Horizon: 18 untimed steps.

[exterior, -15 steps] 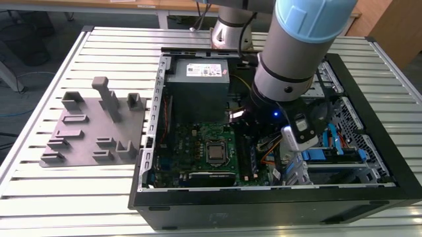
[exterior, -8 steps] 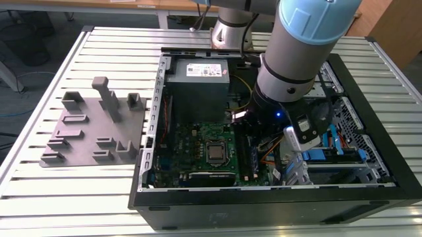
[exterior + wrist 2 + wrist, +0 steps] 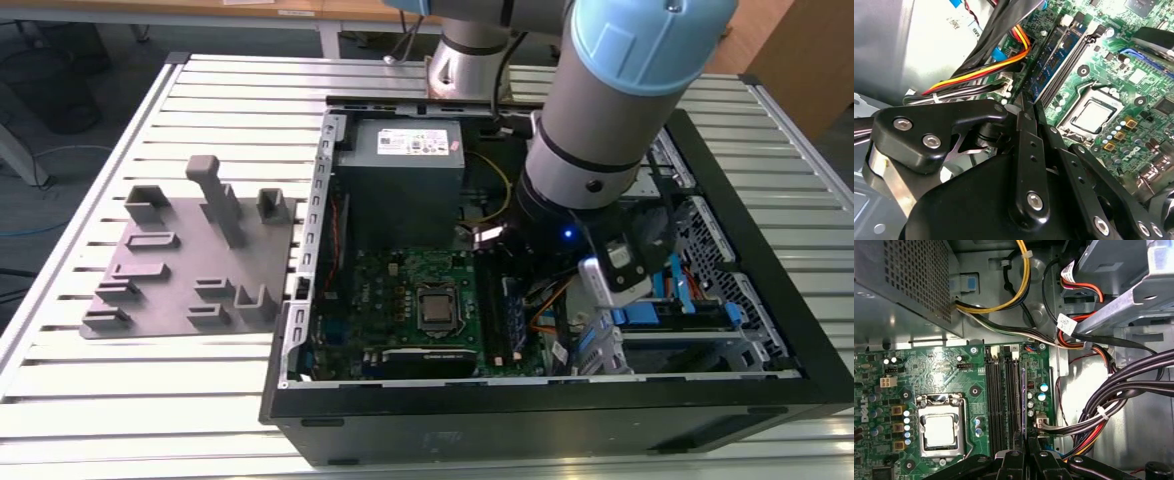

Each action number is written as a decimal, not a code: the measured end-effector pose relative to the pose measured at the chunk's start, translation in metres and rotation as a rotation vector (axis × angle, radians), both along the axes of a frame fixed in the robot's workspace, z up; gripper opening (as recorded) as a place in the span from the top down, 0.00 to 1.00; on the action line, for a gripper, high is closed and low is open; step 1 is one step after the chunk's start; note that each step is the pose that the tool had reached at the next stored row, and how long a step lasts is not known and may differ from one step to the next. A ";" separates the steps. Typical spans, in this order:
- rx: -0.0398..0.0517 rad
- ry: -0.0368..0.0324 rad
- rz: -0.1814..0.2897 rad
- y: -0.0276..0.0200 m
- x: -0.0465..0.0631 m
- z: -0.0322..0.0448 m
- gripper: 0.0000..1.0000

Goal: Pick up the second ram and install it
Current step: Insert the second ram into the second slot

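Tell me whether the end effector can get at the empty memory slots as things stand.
Probably yes. The end effector hangs right at the end of the empty slots, beside the ram standing along the neighbouring slot. The cables run off to the side, not across them.

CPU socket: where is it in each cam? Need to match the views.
Exterior view: CPU socket mid-motherboard, to the exterior view's left of the arm.
First wrist view: CPU socket beside the memory slots, on the side away from the cable bundle.
Second wrist view: CPU socket next to the memory slots.
Shared landmark: the memory slots alongside the socket.
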<state>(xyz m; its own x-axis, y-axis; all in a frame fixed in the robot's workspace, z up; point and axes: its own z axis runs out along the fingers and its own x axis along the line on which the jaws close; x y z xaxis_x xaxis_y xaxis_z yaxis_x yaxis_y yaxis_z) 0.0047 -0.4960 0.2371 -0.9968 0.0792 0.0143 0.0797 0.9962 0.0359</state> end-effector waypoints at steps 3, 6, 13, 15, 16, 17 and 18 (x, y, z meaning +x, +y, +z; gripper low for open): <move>0.0000 0.0000 -0.001 0.0005 0.002 -0.0014 0.86; 0.0000 0.0000 -0.001 0.0009 0.003 -0.0025 0.86; 0.0000 0.0000 -0.003 0.0018 0.006 -0.0052 0.86; 0.0000 0.0000 -0.003 0.0019 0.006 -0.0060 0.86; 0.0000 0.0000 -0.003 0.0020 0.006 -0.0064 0.86; 0.0001 0.0000 -0.004 0.0021 0.006 -0.0069 0.86; 0.0000 0.0000 -0.004 0.0022 0.006 -0.0073 0.86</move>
